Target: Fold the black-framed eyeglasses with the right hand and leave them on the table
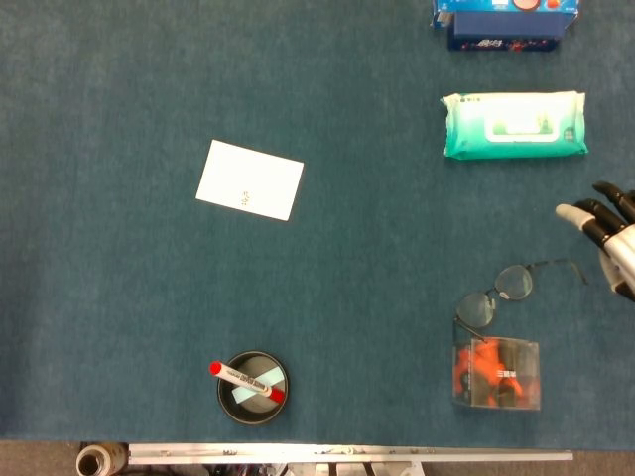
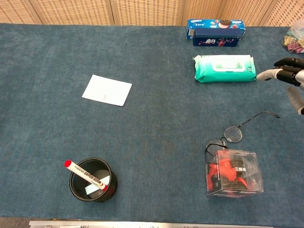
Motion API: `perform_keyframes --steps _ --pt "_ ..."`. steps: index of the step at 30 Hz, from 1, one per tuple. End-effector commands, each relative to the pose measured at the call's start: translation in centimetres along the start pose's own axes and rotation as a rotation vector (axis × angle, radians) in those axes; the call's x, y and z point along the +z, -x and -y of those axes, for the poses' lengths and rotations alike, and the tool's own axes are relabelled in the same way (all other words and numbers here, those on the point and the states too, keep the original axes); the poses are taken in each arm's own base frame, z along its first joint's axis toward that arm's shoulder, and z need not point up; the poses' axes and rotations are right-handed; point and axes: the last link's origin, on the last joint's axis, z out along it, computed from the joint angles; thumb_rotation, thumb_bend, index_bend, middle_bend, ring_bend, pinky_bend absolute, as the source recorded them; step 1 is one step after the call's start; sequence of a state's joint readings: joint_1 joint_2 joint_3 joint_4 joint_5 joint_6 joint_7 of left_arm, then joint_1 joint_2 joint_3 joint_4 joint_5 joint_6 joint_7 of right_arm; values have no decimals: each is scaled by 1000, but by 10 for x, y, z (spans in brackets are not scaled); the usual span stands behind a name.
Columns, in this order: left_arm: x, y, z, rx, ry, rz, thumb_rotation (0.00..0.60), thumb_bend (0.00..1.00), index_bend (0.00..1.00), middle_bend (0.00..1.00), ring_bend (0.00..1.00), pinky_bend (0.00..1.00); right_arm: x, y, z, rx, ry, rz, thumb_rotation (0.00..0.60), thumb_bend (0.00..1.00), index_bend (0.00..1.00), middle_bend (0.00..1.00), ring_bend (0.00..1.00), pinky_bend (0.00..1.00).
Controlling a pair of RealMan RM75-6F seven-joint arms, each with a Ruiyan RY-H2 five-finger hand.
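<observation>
Eyeglasses [image 2: 233, 133] lay lower right, one temple out, touching clear box [image 2: 233, 173]; my right hand [image 2: 289, 76] empty, fingers spread; risked nudging box.

right hand [image 1: 607, 234] at frame edge, fingers spread, empty

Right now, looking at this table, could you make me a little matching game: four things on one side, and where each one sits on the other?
Things:
1. red-capped marker
2. black-framed eyeglasses
3. white paper card
4. green wet-wipes pack

Places:
A. lying flat by itself on the left part of the blue cloth
B. just in front of the dark blue biscuit box
C. inside the black round cup
D. right behind the clear plastic box

Pairs: 1-C, 2-D, 3-A, 4-B
</observation>
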State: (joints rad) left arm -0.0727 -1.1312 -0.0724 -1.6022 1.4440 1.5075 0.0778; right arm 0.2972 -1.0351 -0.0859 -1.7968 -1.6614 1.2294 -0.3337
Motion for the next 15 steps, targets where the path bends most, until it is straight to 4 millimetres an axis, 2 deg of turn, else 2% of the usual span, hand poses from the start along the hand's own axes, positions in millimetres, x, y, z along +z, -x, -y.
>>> perform_keyframes --steps 1,2,5,12,15 --pt "0 0 0 -1 0 -1 600 243 560 535 393 530 0 4 -2 8 6 6 600 706 164 282 129 267" --pt "0 0 0 -2 -1 -1 600 243 560 535 393 530 0 5 -3 10 7 5 600 670 112 282 129 267" --pt "0 0 0 -2 -2 -1 600 243 559 535 393 530 2 9 -5 18 12 0 600 621 41 282 129 267" --pt "1 0 1 -2 -3 1 600 243 559 535 393 530 7 18 -5 31 8 9 600 453 15 282 129 267" --pt "0 0 1 -4 -4 0 600 243 559 535 393 530 9 22 -4 37 3 13 600 433 14 282 129 267"
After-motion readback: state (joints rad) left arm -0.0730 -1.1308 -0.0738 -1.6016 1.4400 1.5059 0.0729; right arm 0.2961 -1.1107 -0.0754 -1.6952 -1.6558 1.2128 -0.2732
